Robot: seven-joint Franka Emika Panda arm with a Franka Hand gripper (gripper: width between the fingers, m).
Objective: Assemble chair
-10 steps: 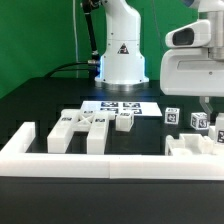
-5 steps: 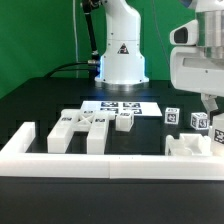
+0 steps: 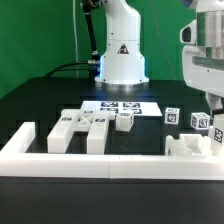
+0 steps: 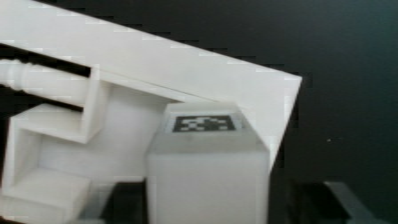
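Chair parts [image 3: 85, 126] lie loose on the black table [image 3: 40, 100], all behind the long white wall [image 3: 100, 161] that runs along the front and turns back at its end on the exterior view's left

Main cluster of flat pieces sits just behind the wall near that turned end, front edges close to the wall, can't tell if touching. Small block [image 3: 124, 121] is beside the cluster, a bit farther back from the wall

Tagged cube [image 3: 172, 117] and second cube [image 3: 197, 122] stand behind the wall toward the exterior view's right, near each other. Notched piece [image 3: 188, 147] sits right against the wall's back edge, in front of the cubes

Bare tabletop shows between small block and tagged cube, and a wide bare stretch lies behind the wall's turned end

Marker board [image 3: 122, 104] lies flat well behind the wall, robot base [image 3: 122, 55] behind it

Gripper [image 3: 209, 104] hangs above a tagged post, cut off by the frame edge

Wrist view: tagged post [image 4: 205, 160] stands between the dark fingers [image 4: 347, 205], stepped slab [image 4: 160, 60] beyond it. A dark gap runs along one edge of the post, so can't tell if the jaws pinch it or just straddle it
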